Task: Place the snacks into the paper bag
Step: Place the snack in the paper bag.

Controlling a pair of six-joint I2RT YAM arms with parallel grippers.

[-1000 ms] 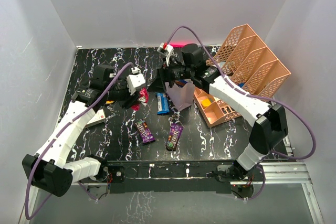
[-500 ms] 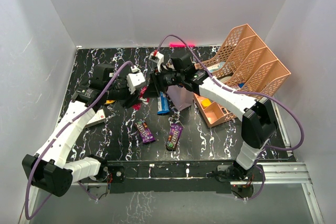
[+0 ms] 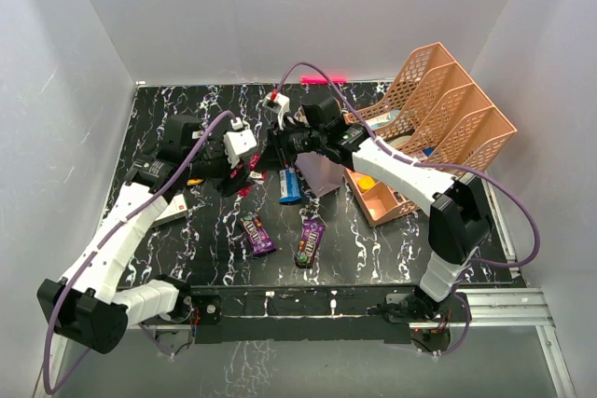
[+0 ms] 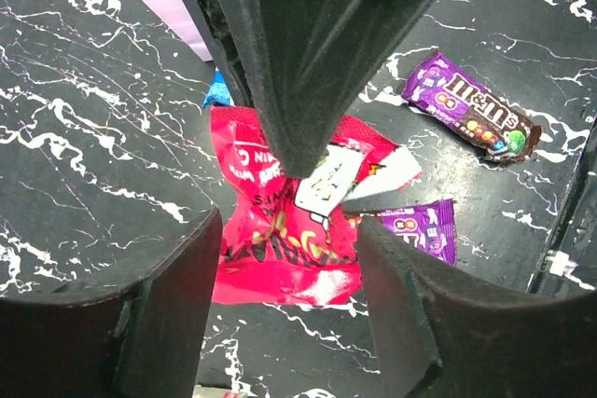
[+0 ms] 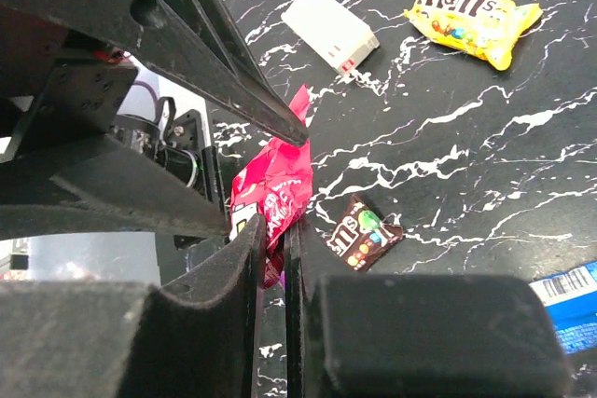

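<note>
**Just left of the bag, two tools meet on one red packet**

Farthest left on the black marbled worktop (image 3: 373, 258) we see a white box (image 3: 170, 213) and, near it, a yellow M&M's packet (image 5: 476, 18), both lying flat.

Next comes the left tool (image 4: 287, 228). Its fingers stand spread, one on each side of the red snack packet (image 5: 277, 184), and we cannot tell whether they touch its edges. The packet hangs clear of the worktop.

Reaching in from the right, the right tool (image 5: 272, 226) has its fingers pressed together, pinching that same red packet. On the worktop below it lies the brown end of one of the two purple M&M's packs (image 5: 364, 230).

Toward the near edge we find a purple M&M's pack (image 3: 258, 233) and, to its right and apart from it, a second purple pack (image 3: 310, 241). A blue packet (image 3: 290, 185) lies just left of the paper bag (image 3: 324, 174), which stands upright beneath the right arm, near the held packet but not touching it.

Farthest right, the salmon mesh organiser trays (image 3: 448, 104) sit by the right wall.
</note>
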